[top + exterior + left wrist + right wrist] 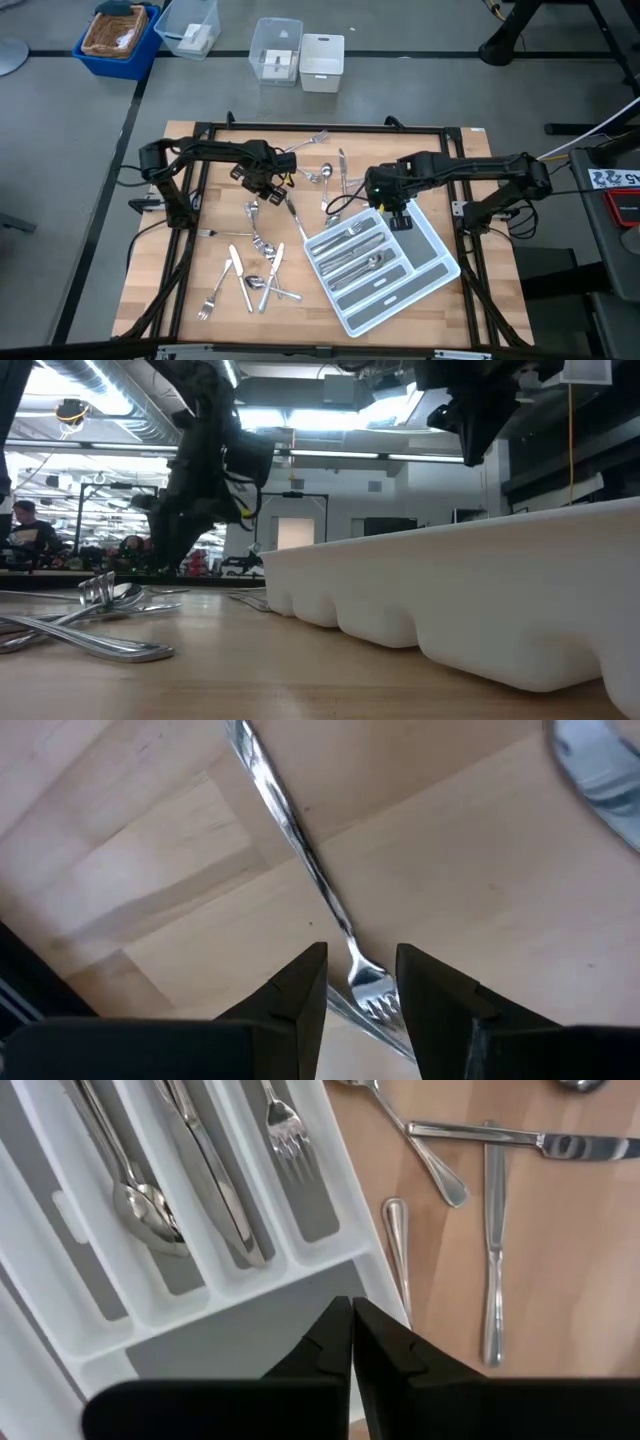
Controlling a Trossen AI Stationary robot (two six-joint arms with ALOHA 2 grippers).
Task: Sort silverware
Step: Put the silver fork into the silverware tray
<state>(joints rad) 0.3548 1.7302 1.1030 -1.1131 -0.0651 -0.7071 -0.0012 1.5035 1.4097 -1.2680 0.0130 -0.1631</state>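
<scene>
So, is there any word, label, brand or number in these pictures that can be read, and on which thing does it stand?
None can be read with certainty.
White plate at the table's right edge, high view: dark characters, too small to read.
Silverware and tray: no marking visible.
Clear boxes and blue bin: no legible label.
Room in the low view: no readable sign.

Silverware: polished, mirror-glossy metal. Tray: smooth matt light-grey plastic. Bench: pale wood, visible grain, satin finish.
</scene>
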